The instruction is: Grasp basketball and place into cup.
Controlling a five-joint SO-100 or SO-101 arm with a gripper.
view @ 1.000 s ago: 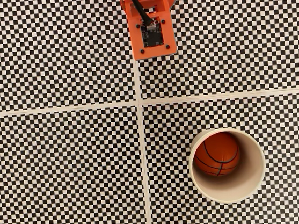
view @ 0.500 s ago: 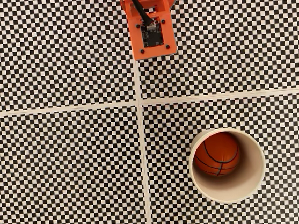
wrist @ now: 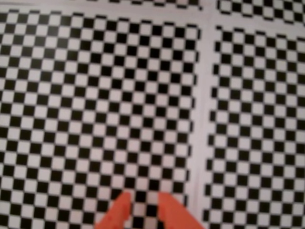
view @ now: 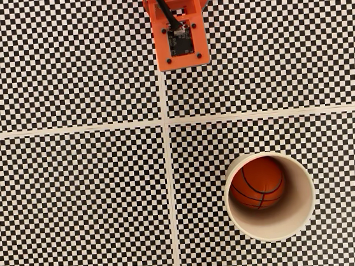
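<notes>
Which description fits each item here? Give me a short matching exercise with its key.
Items:
1. small orange toy basketball
2. wide cream-white paper cup
3. orange robot arm wrist
4. orange pincer

Descriptions:
A. top centre of the fixed view
B. inside the cup
C. lower right of the fixed view, on the checkerboard
D. empty, tips slightly apart over the checkerboard, wrist view

Pairs: 1-B, 2-C, 3-A, 4-D

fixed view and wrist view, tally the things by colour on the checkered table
Orange: 3, the basketball, the arm wrist, the gripper
Cream-white: 1, the cup
Total: 4
The basketball sits inside the cup.
</notes>
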